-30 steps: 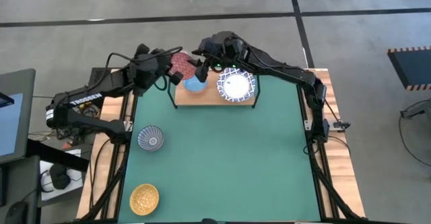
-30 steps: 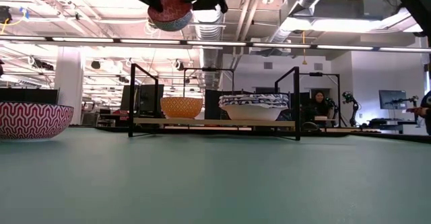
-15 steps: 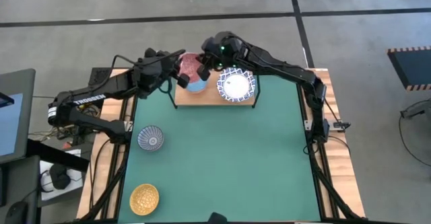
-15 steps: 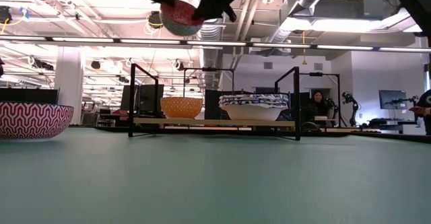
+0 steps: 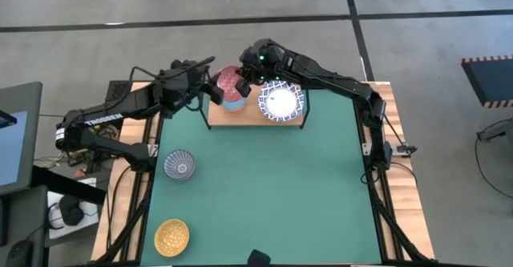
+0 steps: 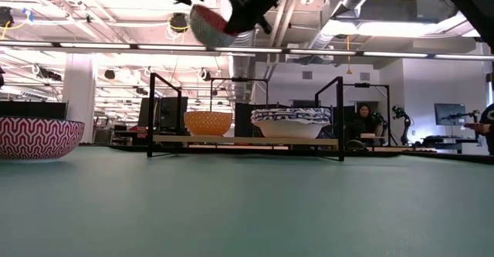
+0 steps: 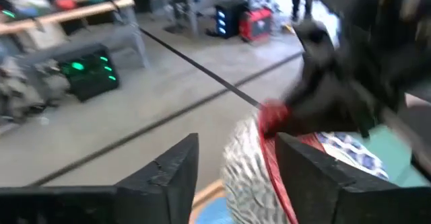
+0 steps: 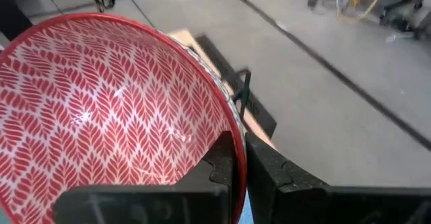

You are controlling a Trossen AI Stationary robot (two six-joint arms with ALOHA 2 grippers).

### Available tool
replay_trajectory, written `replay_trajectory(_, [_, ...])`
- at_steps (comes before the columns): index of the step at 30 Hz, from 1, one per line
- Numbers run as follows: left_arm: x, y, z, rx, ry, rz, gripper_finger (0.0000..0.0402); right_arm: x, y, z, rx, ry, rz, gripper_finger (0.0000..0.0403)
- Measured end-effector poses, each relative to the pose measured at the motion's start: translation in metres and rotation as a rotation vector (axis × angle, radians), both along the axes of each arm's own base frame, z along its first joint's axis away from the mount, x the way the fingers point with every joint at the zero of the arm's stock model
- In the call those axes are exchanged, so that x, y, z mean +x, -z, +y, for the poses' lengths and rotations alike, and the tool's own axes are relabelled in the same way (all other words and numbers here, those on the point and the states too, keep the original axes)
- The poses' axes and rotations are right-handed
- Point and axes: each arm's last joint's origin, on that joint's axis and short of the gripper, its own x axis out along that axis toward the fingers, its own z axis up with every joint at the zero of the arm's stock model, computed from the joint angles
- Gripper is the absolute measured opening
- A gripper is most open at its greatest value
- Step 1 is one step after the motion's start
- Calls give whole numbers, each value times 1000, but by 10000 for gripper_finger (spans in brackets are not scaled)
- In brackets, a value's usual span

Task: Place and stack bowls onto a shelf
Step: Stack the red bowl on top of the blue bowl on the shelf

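Two bowls (image 5: 280, 102) on shelf (image 5: 248, 115), one held bowl (image 5: 230, 81) above

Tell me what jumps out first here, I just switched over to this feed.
The red bowl held tilted in mid-air above the shelf left end, with the right gripper clamped on its rim and the left gripper open right beside it. Under it sits a light blue bowl, and a stack of blue-and-white bowls fills the shelf's right end. Two more bowls wait on the green mat near its left edge.

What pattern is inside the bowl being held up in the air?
A red bowl with a white leaf-like herringbone pattern, seen best in the right wrist view.
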Motion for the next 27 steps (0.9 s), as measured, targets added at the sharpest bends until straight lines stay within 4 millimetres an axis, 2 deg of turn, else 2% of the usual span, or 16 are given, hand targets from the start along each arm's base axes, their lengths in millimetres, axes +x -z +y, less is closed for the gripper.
replay_trajectory(5, [-18,-12,-3,55,-98,23,206,16,31,-23,55,56,-1,42])
replay_trajectory(7, [-25,-17,-4,65,-111,13,207,20,50,-33,95,73,60,42])
replay_trajectory(10, [-34,-20,-5,61,-121,9,207,23,65,-53,138,109,79,42])
replay_trajectory(14, [-38,-14,-4,18,-135,36,208,28,89,-65,220,106,135,42])
replay_trajectory(16, [-39,-10,-4,-18,-125,43,208,31,102,-64,246,94,180,43])
replay_trajectory(27, [-38,10,-2,-148,-126,123,208,35,124,-69,302,78,220,46])
